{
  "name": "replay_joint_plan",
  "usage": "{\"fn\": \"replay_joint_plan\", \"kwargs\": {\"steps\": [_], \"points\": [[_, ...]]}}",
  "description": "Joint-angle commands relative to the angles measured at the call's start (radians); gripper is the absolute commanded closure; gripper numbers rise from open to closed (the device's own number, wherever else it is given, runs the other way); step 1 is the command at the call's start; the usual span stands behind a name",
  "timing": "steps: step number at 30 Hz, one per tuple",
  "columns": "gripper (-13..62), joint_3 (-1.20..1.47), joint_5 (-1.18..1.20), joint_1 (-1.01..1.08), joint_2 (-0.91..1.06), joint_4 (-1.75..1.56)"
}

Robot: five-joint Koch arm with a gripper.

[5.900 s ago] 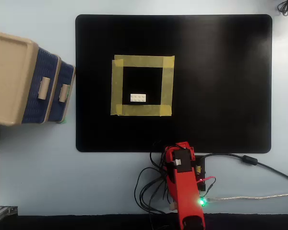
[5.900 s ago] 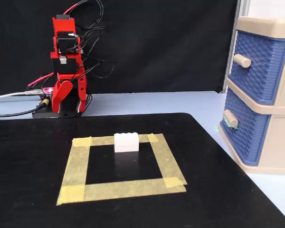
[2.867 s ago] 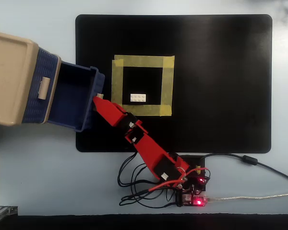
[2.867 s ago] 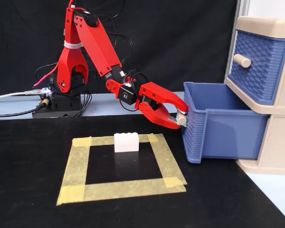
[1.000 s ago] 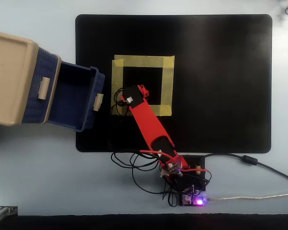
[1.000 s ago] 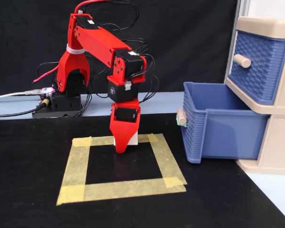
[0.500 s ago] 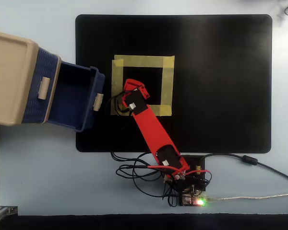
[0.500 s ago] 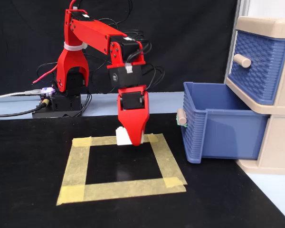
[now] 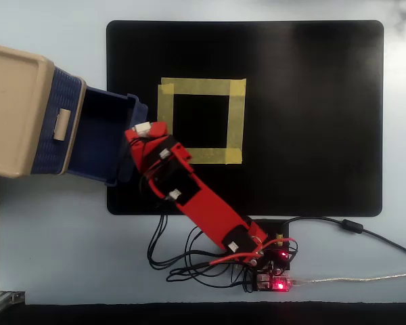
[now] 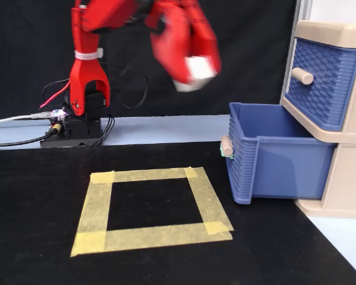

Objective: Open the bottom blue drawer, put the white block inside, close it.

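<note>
The bottom blue drawer (image 9: 101, 139) (image 10: 279, 154) stands pulled out of the beige cabinet (image 9: 13, 108) (image 10: 350, 178), and its inside looks empty. My red gripper (image 9: 144, 130) (image 10: 191, 76) is shut on the white block (image 9: 143, 126) (image 10: 198, 67). In the overhead view it is over the drawer's front wall. In the fixed view it is blurred and held high, just left of the drawer's front and well above its rim. The upper blue drawer (image 9: 54, 122) (image 10: 323, 83) is shut.
A yellow tape square (image 9: 201, 120) (image 10: 151, 208) lies on the black mat (image 9: 311, 122) (image 10: 35, 237), right of the drawer in the overhead view. The arm's base, board and cables (image 9: 267, 271) (image 10: 65, 124) sit at the mat's edge.
</note>
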Motion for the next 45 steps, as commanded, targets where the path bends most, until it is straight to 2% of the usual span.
{"fn": "replay_joint_plan", "kwargs": {"steps": [1,7,13,14,15,16,17,18,25,29,32,39,45], "points": [[57.5,-0.149,-0.278,-0.044,-0.11,-0.009],[57.4,-0.469,-0.394,-0.107,-0.377,-0.005],[56.2,-0.514,-0.387,-0.112,-0.453,-0.008],[51.5,-0.514,-0.387,-0.114,-0.454,-0.011],[42.5,-0.515,-0.387,-0.118,-0.462,-0.011],[28.6,-0.517,-0.393,-0.126,-0.474,-0.018],[20.3,-0.518,-0.396,-0.132,-0.477,-0.028],[15.7,-0.52,-0.397,-0.135,-0.476,-0.037],[15.2,-0.574,-0.407,-0.132,-0.336,0.002],[15.4,-0.558,-0.387,-0.104,-0.195,0.293],[15.4,-0.495,-0.25,-0.041,-0.186,0.477],[15.4,-0.14,-0.199,-0.021,-0.207,0.402],[15.2,-0.213,-0.341,-0.123,-0.35,0.175]]}}
